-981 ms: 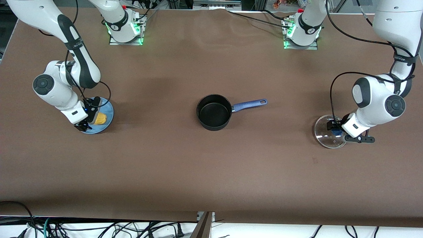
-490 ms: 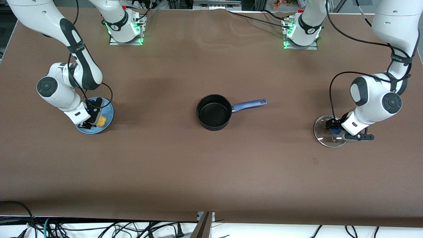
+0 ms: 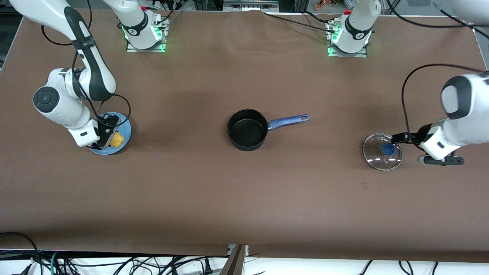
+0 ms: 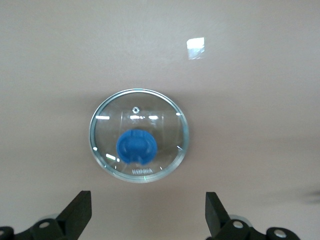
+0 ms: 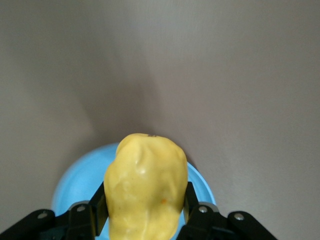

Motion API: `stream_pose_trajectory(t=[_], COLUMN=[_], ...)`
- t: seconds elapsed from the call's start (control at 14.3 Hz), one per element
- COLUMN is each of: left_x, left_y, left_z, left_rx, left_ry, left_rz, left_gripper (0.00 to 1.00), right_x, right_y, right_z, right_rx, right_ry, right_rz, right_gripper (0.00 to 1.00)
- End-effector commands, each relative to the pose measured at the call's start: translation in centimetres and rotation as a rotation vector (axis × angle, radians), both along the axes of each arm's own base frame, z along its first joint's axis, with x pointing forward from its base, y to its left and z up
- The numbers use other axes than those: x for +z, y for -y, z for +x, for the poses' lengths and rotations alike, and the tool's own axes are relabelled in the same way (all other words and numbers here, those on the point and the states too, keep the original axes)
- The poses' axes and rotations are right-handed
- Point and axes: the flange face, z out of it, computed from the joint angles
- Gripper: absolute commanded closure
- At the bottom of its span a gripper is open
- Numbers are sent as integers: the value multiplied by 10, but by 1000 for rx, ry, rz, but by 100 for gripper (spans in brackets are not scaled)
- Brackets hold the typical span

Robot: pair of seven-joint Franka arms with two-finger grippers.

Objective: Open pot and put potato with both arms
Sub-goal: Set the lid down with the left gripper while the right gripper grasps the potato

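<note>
Right gripper (image 3: 108,138) is clamped on the potato (image 3: 116,139) over the blue plate (image 3: 124,131), at the right arm's end. Pot (image 3: 247,130) sits mid-table, uncovered, empty. Glass lid (image 3: 382,151) lies flat at the left arm's end; left gripper (image 4: 147,220) hovers over it, fingers spread wide, empty. Risk: the bumpy potato slips from a narrow pinch during transfer, or clips the pot rim.

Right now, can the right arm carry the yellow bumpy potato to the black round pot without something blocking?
Probably yes. The right gripper is shut on the potato over the blue plate; the pot stands open, with only bare table between.
</note>
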Motion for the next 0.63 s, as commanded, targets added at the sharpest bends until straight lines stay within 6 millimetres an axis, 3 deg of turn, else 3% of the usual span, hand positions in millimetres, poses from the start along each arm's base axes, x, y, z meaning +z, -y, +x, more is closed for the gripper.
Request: stream_pose_trajectory(t=[0.0, 0.21, 0.35, 0.56], left_x=[67, 123, 149, 165], left_y=[12, 22, 27, 33], left_z=[-6, -16, -24, -27], left_rx=[11, -4, -20, -31], left_ry=[13, 11, -3, 7], left_rz=[-5, 7, 43, 41], left_gripper=[0, 0, 0, 0], right_x=[44, 74, 84, 87], right_y=[-51, -113, -170, -248], right_z=[11, 18, 14, 10], right_rx=[-173, -320, -432, -617], right_ry=[-54, -76, -56, -63], right_rz=[11, 10, 15, 55], right_gripper=[84, 84, 84, 84])
